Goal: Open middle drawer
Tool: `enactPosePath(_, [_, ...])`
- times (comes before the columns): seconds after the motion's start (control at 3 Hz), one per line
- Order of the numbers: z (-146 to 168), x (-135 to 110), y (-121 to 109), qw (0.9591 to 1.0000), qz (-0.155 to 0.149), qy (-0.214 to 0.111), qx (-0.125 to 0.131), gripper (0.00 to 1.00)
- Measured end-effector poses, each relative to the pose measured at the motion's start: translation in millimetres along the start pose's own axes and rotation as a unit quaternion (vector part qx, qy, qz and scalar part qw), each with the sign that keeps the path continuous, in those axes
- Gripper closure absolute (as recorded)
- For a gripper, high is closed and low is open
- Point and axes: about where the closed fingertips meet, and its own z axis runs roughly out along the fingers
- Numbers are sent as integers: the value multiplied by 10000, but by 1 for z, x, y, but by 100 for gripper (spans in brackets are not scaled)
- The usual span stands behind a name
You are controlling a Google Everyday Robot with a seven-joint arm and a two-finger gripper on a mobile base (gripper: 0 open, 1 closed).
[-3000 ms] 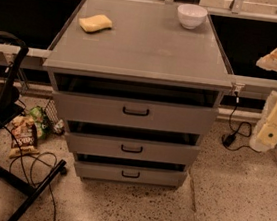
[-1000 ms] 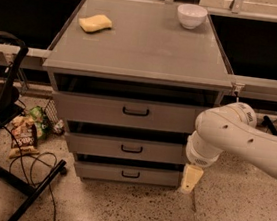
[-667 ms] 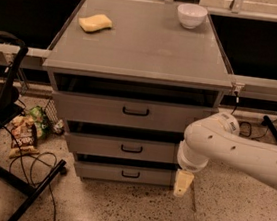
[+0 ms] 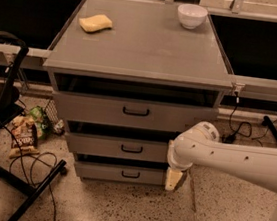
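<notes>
The grey cabinet (image 4: 140, 52) has three drawers stacked in its front. The middle drawer (image 4: 99, 146) is a low grey panel with a small black bar handle (image 4: 131, 149) at its centre, and it sits pushed in with a dark gap above it. The taller top drawer (image 4: 93, 108) is above it and the bottom drawer (image 4: 101, 171) below. My white arm (image 4: 233, 159) reaches in from the right. My gripper (image 4: 174, 179) hangs cream-coloured at the right end of the bottom drawer's front, below and right of the middle drawer's handle, touching no handle.
A yellow sponge (image 4: 95, 23) and a white bowl (image 4: 192, 16) lie on the cabinet top. Snack bags (image 4: 23, 132), cables and a black frame (image 4: 5, 171) are on the floor at the left. More cables (image 4: 239, 129) lie at the right.
My arm has come in from the right edge and moved left and down to the right side of the lower drawers. The drawers have not moved.
</notes>
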Motion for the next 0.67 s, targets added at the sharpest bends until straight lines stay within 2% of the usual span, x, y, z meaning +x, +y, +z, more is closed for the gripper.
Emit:
enactPosePath(0.33, [25, -6, -18, 9999, -98, -49, 89, 0])
enactPosePath(0.67, [53, -10, -38, 10000, -76, -51, 29, 0])
